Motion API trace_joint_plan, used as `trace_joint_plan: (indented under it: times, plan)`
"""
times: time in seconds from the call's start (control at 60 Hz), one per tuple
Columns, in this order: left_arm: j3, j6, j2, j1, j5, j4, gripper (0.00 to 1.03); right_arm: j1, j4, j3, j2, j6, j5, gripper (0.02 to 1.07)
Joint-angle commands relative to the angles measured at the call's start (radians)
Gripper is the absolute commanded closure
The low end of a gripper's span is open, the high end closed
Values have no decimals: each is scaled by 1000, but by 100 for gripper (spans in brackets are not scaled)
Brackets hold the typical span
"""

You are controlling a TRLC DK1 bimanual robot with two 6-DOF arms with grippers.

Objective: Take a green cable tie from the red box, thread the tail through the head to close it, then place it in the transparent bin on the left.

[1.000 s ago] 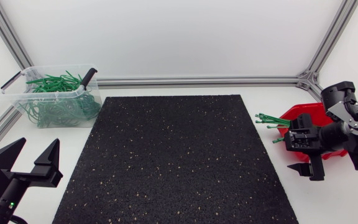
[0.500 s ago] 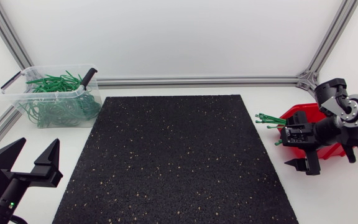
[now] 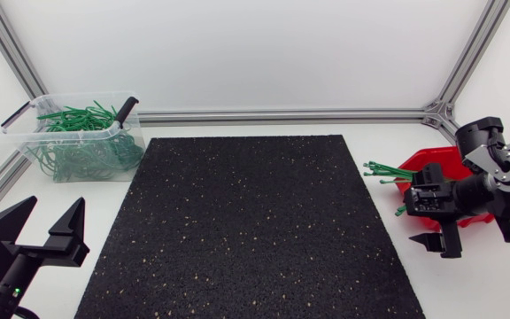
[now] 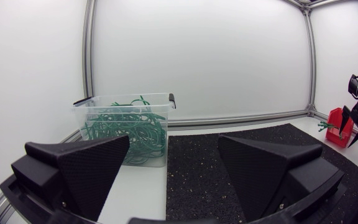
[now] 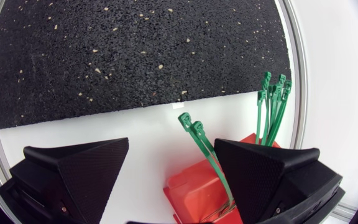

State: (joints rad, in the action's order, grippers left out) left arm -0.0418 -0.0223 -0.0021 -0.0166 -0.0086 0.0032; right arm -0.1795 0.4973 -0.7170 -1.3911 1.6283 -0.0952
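Pickup is the step in hand: your right gripper (image 5: 171, 146) hangs spread wide over the red box (image 5: 197, 186), with two green cable ties (image 5: 194, 129) poking up between its fingers, ungripped. Next, close on just one. Your left gripper (image 3: 54, 206) sits splayed and empty, short of the transparent bin (image 3: 69, 133).

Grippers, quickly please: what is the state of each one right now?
Left gripper: open, holding nothing.
Right gripper: open; two green cable ties stand between its fingers, but they are not gripped.
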Motion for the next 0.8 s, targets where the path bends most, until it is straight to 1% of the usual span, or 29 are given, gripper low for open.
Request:
trace_joint_plan:
  times: [0.0, 0.167, 0.4, 0.6, 0.783]
  plan:
    - [39, 2, -6, -3, 2, -31, 4, -6, 7, 36, -3, 30, 9, 7]
    - [37, 4, -6, -3, 2, -31, 4, -21, 6, 68, 1, 44, 22, 7]
    - [37, 4, -6, -8, 2, -32, 4, -80, 29, 102, 106, 100, 22, 7]
    - [39, 4, -7, -9, 2, -32, 4, -80, 52, 120, 230, 107, 0, 7]
    - [37, 4, -7, -2, 2, -32, 4, -78, 73, 128, 247, 111, -1, 7]
